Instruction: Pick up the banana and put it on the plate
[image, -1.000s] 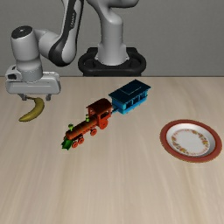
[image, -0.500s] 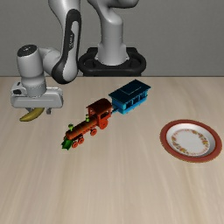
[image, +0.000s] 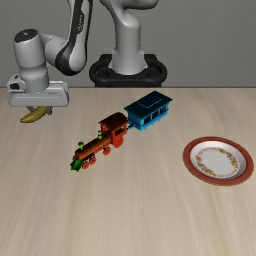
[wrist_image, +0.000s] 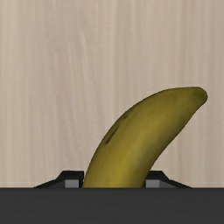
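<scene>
The tool (image: 37, 108) is closed on the banana (image: 36, 116), gripping it from 2 sides near 1 end. In the wrist view the rest of the fruit curves away over bare wood. The banana hangs clear of the worktop (image: 130, 210), to the exterior view's left of the toy train (image: 100, 142) and near it. The plate (image: 217, 160) lies on the train's other side, to the exterior view's right and well apart from it.

The step in hand looks like the carry. A grip this close to the end leaves a long free length, so the fruit could swing or pivot in the tool. A smooth, unhurried move should hold it better than a fast one. The straight line to the plate runs over the train, and its chimney and blue wagon stand tall. The banana therefore needs more height before it travels sideways, or a path in front of the train. Over the plate it should come low before the tool opens, because a curved fruit dropped from height can roll off a shallow rim.

The worktop is pale, flat wood grain, bare except for the train and plate. Behind the train stands the robot's base (image: 125, 70), with a plain light backdrop beyond.
</scene>
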